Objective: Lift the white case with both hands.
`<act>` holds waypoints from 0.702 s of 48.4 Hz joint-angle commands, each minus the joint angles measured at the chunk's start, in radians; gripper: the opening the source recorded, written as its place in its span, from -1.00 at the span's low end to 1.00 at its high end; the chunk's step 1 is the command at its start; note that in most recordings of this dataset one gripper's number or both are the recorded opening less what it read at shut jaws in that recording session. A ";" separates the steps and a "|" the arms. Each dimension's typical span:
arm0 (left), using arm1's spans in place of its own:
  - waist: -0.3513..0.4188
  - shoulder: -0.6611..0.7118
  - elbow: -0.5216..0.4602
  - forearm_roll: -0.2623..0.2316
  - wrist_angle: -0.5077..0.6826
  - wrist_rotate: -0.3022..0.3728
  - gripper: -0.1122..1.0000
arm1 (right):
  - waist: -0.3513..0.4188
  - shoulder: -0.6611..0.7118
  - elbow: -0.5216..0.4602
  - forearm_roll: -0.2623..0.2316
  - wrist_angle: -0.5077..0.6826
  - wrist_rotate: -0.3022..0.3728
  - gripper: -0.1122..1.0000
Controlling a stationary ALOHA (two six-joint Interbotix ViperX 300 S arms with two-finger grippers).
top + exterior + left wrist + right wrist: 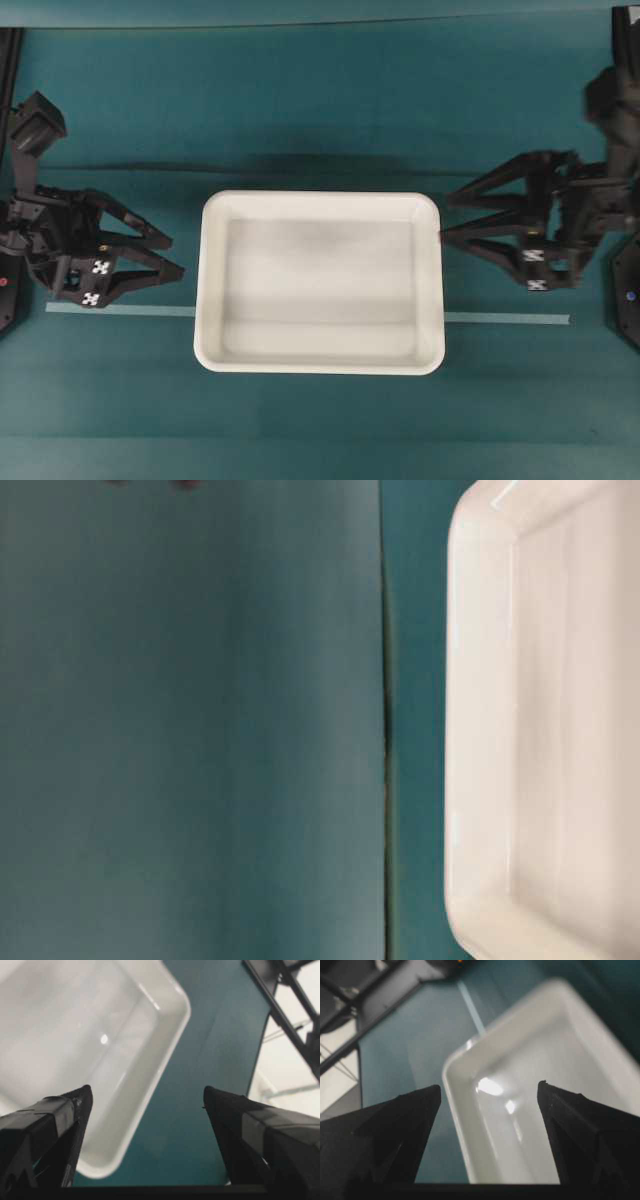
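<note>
A: Sitting flat mid-bench, the case (pixel 320 283) lies across a tape strip (pixel 120 310).

B: And each hand?

A: Left hand (pixel 176 255) is spread wide, apart from the case's left rim. Right hand (pixel 443 217) is spread too, tips just beside its right rim.

The white case (pixel 322 283) looks like smooth moulded plastic; its flat inside is glossy and throws back bright spots of light in both wrist views. The table (pixel 300 120) has a matt teal covering, smooth and cloth-like. The tape strip (pixel 120 311) on it is pale, thin and dull. The left gripper (pixel 177 255) and right gripper (pixel 445 218) are matt black plastic, with printed black-and-white tags.
</note>
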 commanded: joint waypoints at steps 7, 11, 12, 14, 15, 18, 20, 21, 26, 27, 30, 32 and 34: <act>-0.005 -0.031 -0.043 0.005 -0.014 0.149 0.91 | 0.002 -0.101 0.006 -0.005 -0.014 -0.138 0.72; -0.005 -0.048 -0.043 0.005 -0.025 0.201 0.91 | 0.002 -0.144 0.011 -0.005 -0.005 -0.187 0.72; -0.005 -0.052 -0.043 0.005 -0.028 0.215 0.91 | 0.002 -0.155 0.012 -0.005 -0.002 -0.196 0.72; -0.005 -0.061 -0.041 0.005 -0.034 0.242 0.91 | 0.003 -0.179 0.012 -0.005 0.005 -0.221 0.72; -0.005 -0.066 -0.040 0.005 -0.038 0.258 0.91 | 0.005 -0.189 0.012 -0.005 0.008 -0.232 0.72; -0.005 -0.083 -0.038 0.005 -0.052 0.305 0.91 | 0.006 -0.218 0.012 -0.006 0.021 -0.261 0.72; -0.005 -0.098 -0.038 0.005 -0.058 0.334 0.91 | 0.008 -0.238 0.012 -0.005 0.031 -0.275 0.72; -0.005 -0.106 -0.038 0.005 -0.060 0.342 0.91 | 0.008 -0.247 0.011 -0.006 0.037 -0.281 0.72; -0.005 -0.155 -0.037 0.005 -0.058 0.374 0.91 | 0.008 -0.287 0.008 -0.005 0.072 -0.302 0.72; -0.005 -0.166 -0.035 0.005 -0.057 0.379 0.91 | 0.009 -0.293 0.008 -0.005 0.081 -0.305 0.72; -0.006 -0.196 -0.034 0.005 -0.055 0.387 0.91 | 0.009 -0.311 0.006 -0.005 0.104 -0.311 0.72; -0.005 -0.218 -0.034 0.005 -0.054 0.391 0.91 | 0.009 -0.327 0.005 -0.006 0.118 -0.314 0.72; -0.006 -0.241 -0.034 0.005 -0.049 0.399 0.91 | 0.011 -0.339 0.003 -0.005 0.126 -0.316 0.72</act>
